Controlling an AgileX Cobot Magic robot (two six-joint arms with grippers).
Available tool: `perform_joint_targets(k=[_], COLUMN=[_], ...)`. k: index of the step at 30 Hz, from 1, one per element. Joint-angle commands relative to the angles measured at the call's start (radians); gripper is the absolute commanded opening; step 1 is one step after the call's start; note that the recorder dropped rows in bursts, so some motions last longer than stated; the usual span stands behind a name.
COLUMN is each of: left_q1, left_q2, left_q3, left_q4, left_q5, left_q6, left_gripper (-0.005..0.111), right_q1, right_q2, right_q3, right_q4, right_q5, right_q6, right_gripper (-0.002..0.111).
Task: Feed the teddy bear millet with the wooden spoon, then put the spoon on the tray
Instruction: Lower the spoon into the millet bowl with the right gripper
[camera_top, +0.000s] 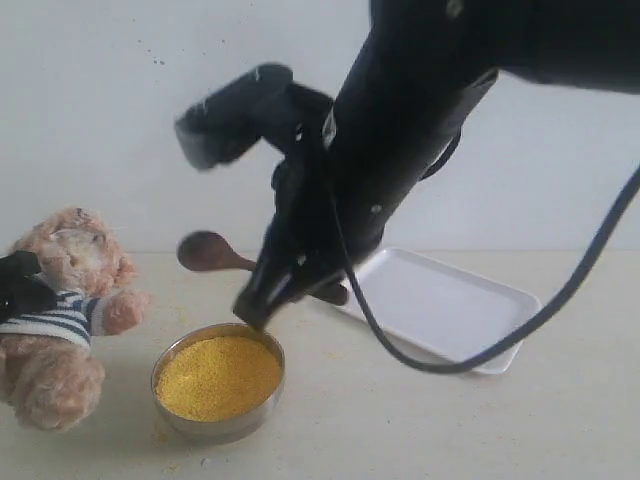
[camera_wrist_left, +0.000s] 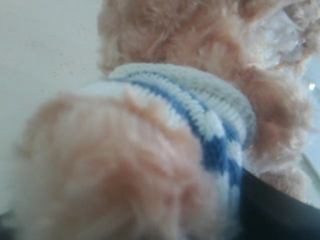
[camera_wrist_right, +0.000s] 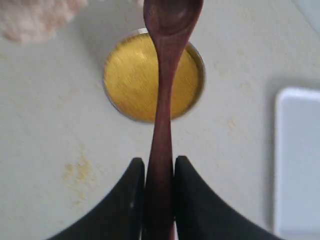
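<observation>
The right gripper (camera_wrist_right: 159, 167) has its two smooth black fingers clamped on the thin handle of the small dark reddish-brown wooden spoon (camera_top: 205, 250). The spoon hangs in the air, roughly level, with its oval bowl pointing left toward the fuzzy light brown teddy bear in a striped knit shirt (camera_top: 65, 310). Just below it sits a round shiny metal bowl (camera_top: 215, 428) packed with fine bright yellow millet (camera_top: 218, 375), near the bear's feet. The flat white plastic tray with rounded corners (camera_top: 440, 300) lies off to the right on the cream tabletop (camera_top: 560, 420). Only the right wrist view clearly shows stray yellow grains (camera_wrist_right: 80, 170) on the table. The left gripper (camera_top: 20, 285) is a black shape against the bear's side. The left wrist view is all blurry fur and ribbed knit, and the gripper is most likely pinching the bear.
</observation>
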Motion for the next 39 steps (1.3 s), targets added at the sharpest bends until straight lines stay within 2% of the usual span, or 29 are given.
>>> perform_joint_targets(k=[1,7,10,24,32,39], left_q1=[0.027,0.027,0.027,0.027,0.027,0.027], left_q2=[0.0,0.0,0.0,0.0,0.0,0.0], left_q3=[-0.005,-0.005,-0.005,-0.005,-0.005,-0.005], left_q4=[-0.064,-0.07,-0.07,-0.07,-0.07,-0.07], left_q5=[-0.005,0.083,0.082,0.105,0.105,0.105], left_q6=[0.035,0.072,0.079,0.091,0.095,0.095], left_gripper=[0.004,0.004,0.004,0.004,0.004,0.004], right_q1=[0.061,0.176,0.2,0.21,0.139,0.096], right_q2=[0.085,0.247,0.302,0.375,0.331,0.293], right_q3=[-0.004,-0.004,-0.004,-0.004,-0.004,-0.004], right_q4=[-0.283,-0.61,-0.672,-0.615,-0.342,-0.315], right_q5=[0.056,0.017,0.011,-0.054,-0.137,-0.136], right_q6=[0.017,0.048,0.117,0.246,0.144,0.153], right_gripper=[0.0,0.0,0.0,0.0,0.0,0.0])
